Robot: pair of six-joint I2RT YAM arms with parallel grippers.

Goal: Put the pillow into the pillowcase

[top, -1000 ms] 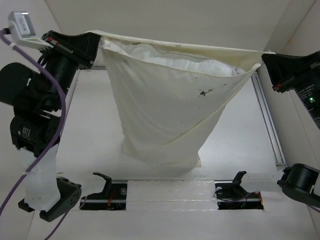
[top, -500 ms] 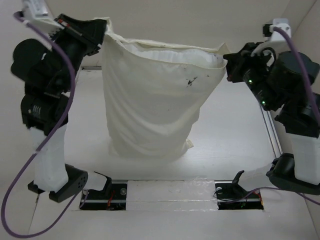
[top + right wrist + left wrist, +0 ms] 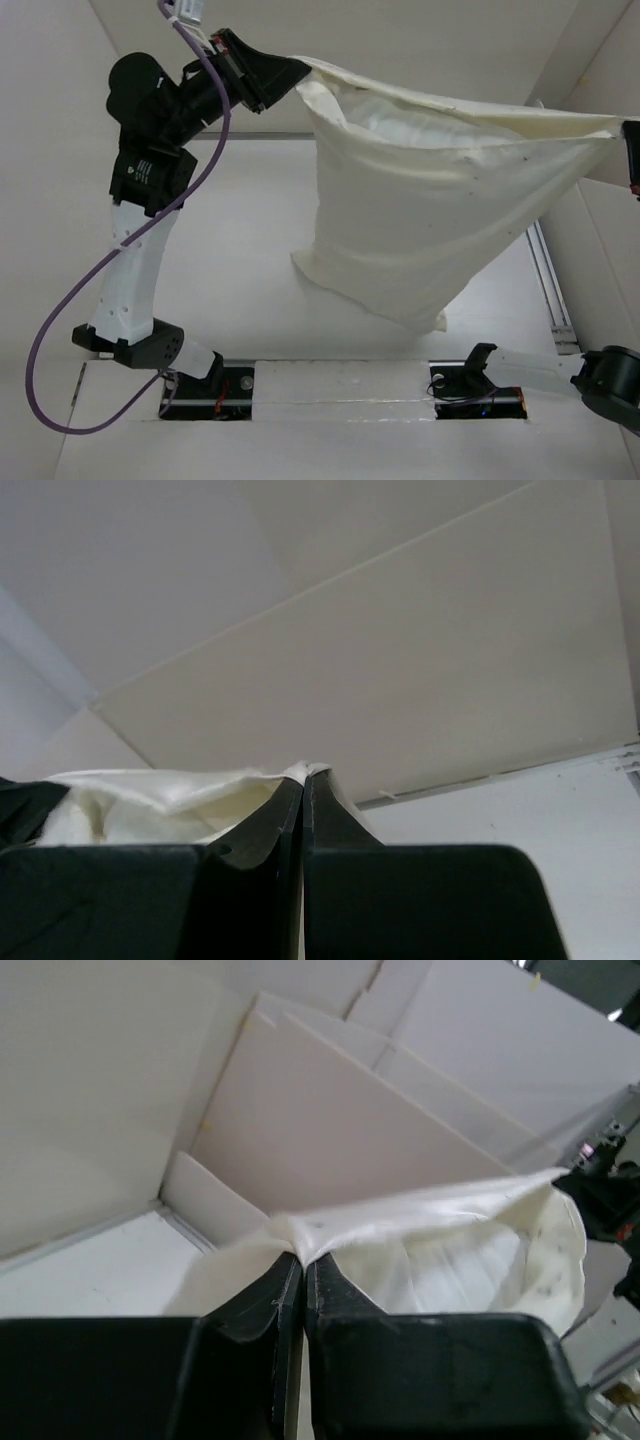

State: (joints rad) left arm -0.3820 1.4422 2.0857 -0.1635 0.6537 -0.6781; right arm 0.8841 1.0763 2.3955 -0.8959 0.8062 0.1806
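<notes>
While aloft, pillow (image 3: 400, 122) inside, the pillowcase (image 3: 430, 230): one corner tight in left fingers (image 3: 252, 1312), one in right fingers (image 3: 250, 842).

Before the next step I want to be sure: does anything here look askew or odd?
The thin cream-yellow fabric pillowcase, pinched at its two top corners by the left gripper and right gripper, hangs lopsided: its bottom edge slants in the top view. The plump white pillow shows inside the open mouth.
</notes>
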